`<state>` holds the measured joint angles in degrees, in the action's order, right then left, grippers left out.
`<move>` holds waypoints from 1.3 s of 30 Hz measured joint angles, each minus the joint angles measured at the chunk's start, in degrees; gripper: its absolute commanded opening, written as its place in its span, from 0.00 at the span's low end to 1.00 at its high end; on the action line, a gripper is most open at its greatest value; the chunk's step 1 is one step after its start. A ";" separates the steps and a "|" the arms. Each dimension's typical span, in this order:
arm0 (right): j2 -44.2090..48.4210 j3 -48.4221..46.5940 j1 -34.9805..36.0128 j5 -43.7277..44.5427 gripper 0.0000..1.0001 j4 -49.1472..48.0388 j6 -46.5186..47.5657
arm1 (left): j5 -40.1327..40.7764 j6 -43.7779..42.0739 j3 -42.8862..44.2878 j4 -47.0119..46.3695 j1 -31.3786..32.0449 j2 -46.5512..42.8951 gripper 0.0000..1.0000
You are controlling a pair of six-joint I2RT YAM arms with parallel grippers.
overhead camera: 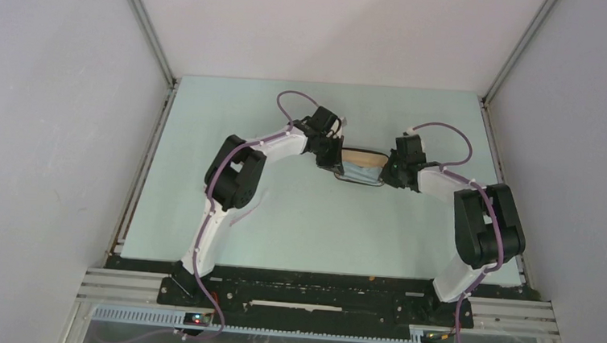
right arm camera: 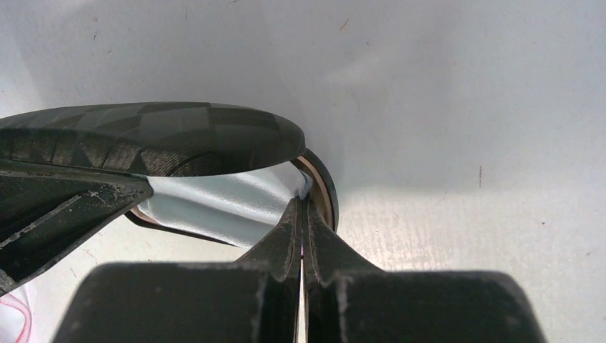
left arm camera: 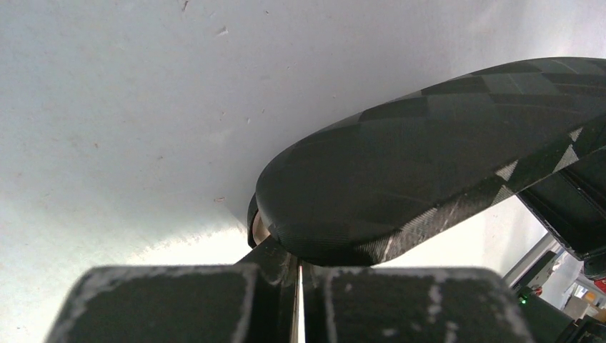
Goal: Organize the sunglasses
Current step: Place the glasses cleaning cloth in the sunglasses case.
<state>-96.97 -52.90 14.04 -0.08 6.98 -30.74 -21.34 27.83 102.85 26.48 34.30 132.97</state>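
The black oblong case [overhead camera: 364,154] lies half open at mid table, tan lining showing. The light blue cloth [overhead camera: 361,174] lies inside it. The sunglasses do not show in any view. My left gripper [overhead camera: 331,159] is at the case's left end. In the left wrist view it [left arm camera: 296,261] is shut, tips against the rim under the lid [left arm camera: 429,164]. My right gripper [overhead camera: 386,176] is at the case's right end. In the right wrist view it [right arm camera: 303,204] is shut on a corner of the cloth [right arm camera: 214,204], just inside the case rim [right arm camera: 327,193] and below the lid [right arm camera: 143,136].
The pale green table [overhead camera: 304,228] is walled by white panels on the left, right and back. Purple cables loop from both wrists above the case. The arm bases sit on the black rail at the near edge.
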 measured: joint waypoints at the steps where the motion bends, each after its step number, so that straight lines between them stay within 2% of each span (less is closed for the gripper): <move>1: 0.00 0.00 0.02 0.11 0.00 -0.02 0.02 | 0.00 -0.02 0.00 0.00 0.00 -0.02 0.00; 5: 0.00 0.02 0.04 0.26 0.00 -0.02 0.02 | 0.04 -0.04 -0.02 0.02 0.00 -0.02 0.02; 8: -0.04 0.02 0.02 0.20 0.00 -0.20 0.02 | 0.28 -0.07 -0.11 0.02 0.02 -0.13 0.13; 10: -0.28 0.02 0.02 -0.17 0.04 -0.52 0.07 | 0.52 0.02 -0.44 0.15 0.02 -0.42 0.19; 15: -1.40 0.00 0.02 -1.79 0.05 -0.52 0.46 | 0.68 0.17 -0.74 1.20 0.07 -1.33 0.29; 22: -1.51 -0.07 0.02 -2.49 0.17 -0.52 0.63 | 2.82 0.13 -0.92 2.86 0.07 -2.91 0.31; 29: -1.75 -0.85 0.02 -3.43 0.22 -0.11 0.81 | 3.87 0.15 -3.61 3.67 0.09 -5.75 0.32; 36: -1.75 -1.07 0.02 -3.67 0.23 -0.11 0.85 | 5.81 0.15 -4.83 4.20 0.24 -9.22 0.43; 39: -1.75 -1.07 0.02 -3.74 0.27 -0.09 0.85 | 6.14 0.15 -6.05 4.11 0.24 -10.21 0.45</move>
<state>-98.72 -53.98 14.06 -3.81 6.90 -29.89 -15.20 27.99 96.79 30.59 34.54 122.76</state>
